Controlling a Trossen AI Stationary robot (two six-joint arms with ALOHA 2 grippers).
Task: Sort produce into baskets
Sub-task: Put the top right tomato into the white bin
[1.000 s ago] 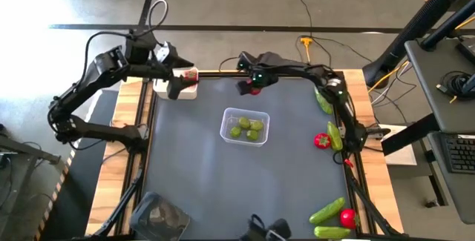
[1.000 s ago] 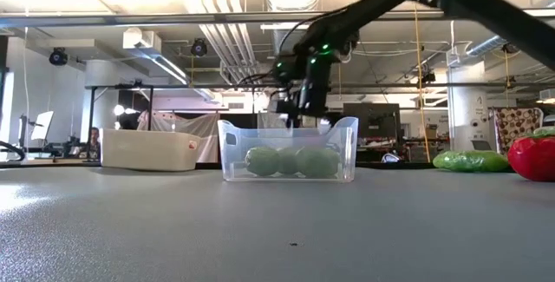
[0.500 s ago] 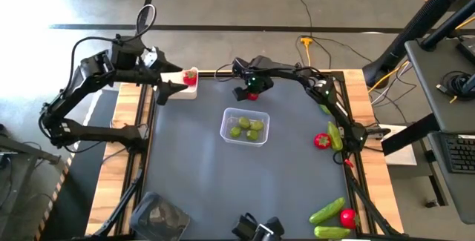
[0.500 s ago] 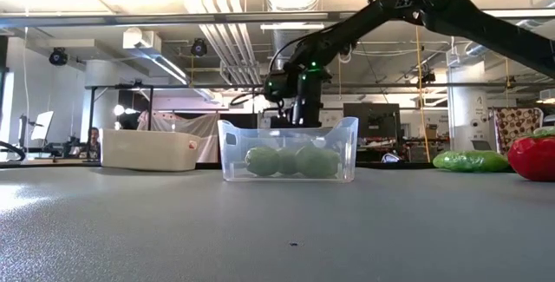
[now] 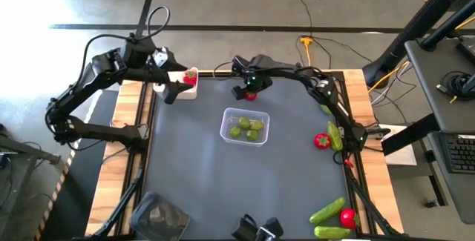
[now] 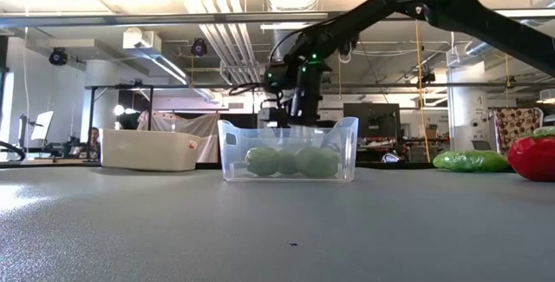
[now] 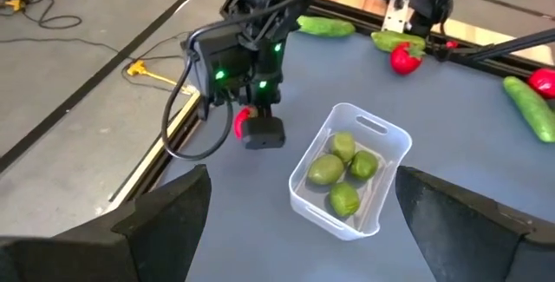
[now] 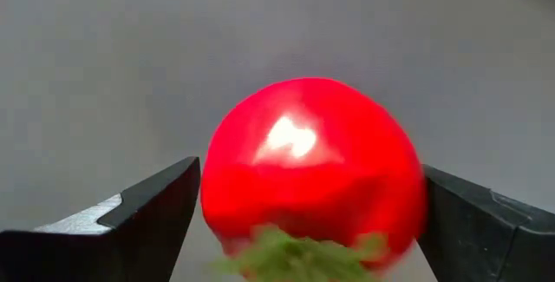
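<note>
My right gripper [image 5: 250,94] is at the far middle of the table, just beyond the clear tub [image 5: 244,126], and is shut on a red strawberry [image 8: 308,178]. The clear tub holds several yellow-green fruits [image 7: 334,171]. My left gripper [image 5: 174,91] is open and empty, high over the table's far left corner, beside the white tub [image 5: 180,89]. A strawberry [image 5: 191,76] lies in the white tub. In the low view my right gripper [image 6: 290,113] stands behind the clear tub [image 6: 288,150]. My right gripper pinches the strawberry's two opposite sides [image 8: 212,195] between its two fingers, which come from above and point down. The green top [image 8: 295,256] faces back toward the wrist. The clear tub hides its fingertips in the low view, so I cannot tell whether the fruit is clear of the table.
Cucumbers [image 5: 335,136] and a strawberry [image 5: 321,141] lie along the right edge. More cucumbers [image 5: 326,211] and a strawberry [image 5: 346,216] lie at the near right corner. A dark tray [image 5: 159,215] sits at the near left. The grey mat is bare between the tubs.
My right gripper has gone down a little and slightly toward the table's left, behind the clear tub, still shut on the strawberry. My left gripper has drawn back from over the white tub toward the left edge, then come partway back.
</note>
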